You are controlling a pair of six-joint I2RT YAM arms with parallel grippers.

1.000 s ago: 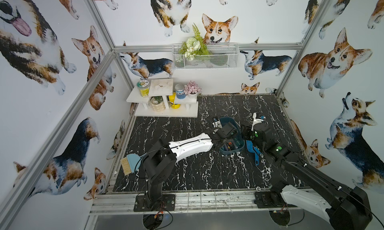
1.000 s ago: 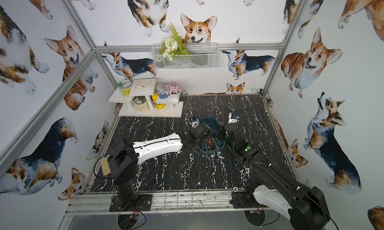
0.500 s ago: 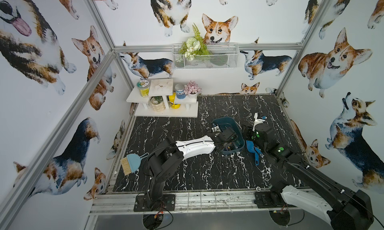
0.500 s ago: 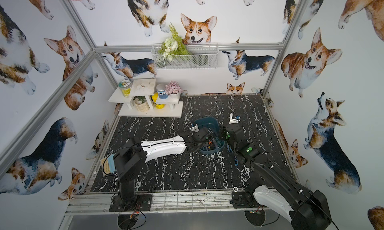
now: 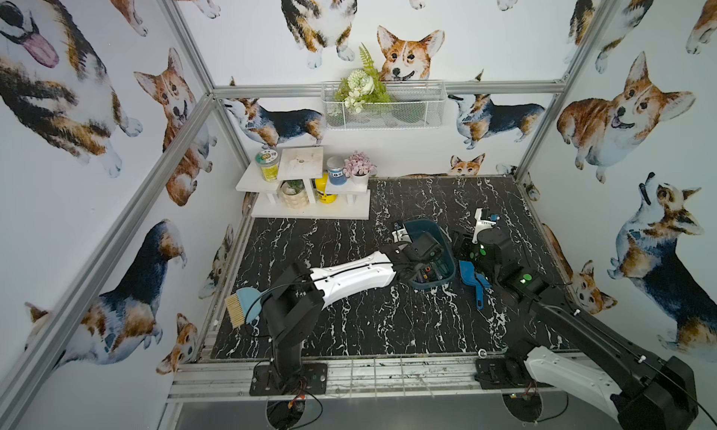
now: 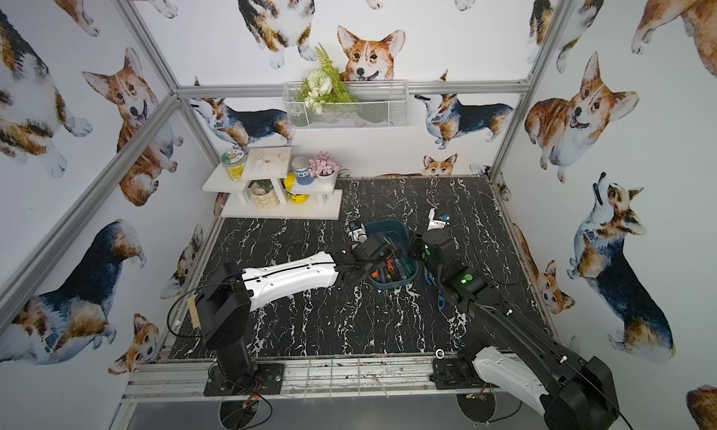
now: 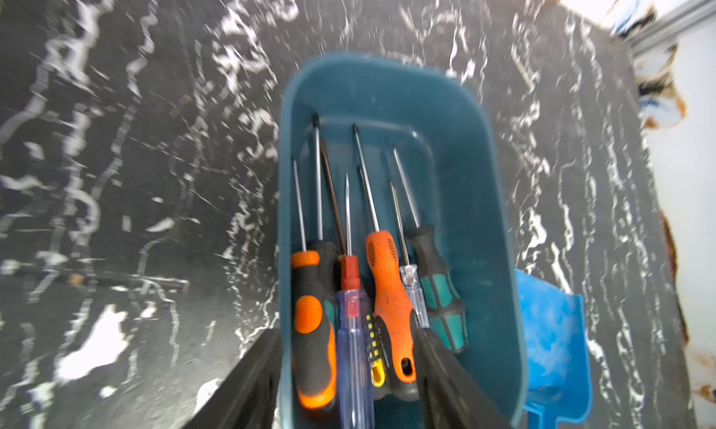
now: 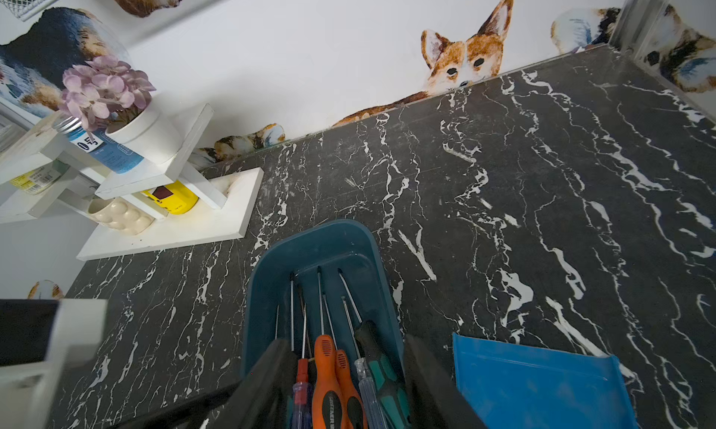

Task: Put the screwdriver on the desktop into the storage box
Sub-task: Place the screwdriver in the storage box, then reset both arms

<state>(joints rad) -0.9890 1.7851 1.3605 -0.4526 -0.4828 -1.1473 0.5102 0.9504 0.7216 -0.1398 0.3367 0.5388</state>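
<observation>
Over the dark teal-blue plastic storage box (image 7: 387, 90), holds left tool (image 7: 345, 330) wide above orange-handled screwdrivers (image 7: 387, 291); cannot tell grip of right tool (image 8: 346, 340); seems release step; next, lift clear.

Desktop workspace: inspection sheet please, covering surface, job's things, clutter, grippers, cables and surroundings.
Surface: desktop, black with white veins; no spill seen.
Job's things: box on the desktop; several screwdrivers lie inside.
Clutter: dustpan beside the box; brush at the desktop's edge.
Grippers: left gripper open over the box's end, nothing held; right gripper has jaws astride the box's end, grip unclear.
Cables: black cable looped by the left arm's base.
Surroundings: shelf with jars; basket on the back wall; corgi-print walls.
</observation>
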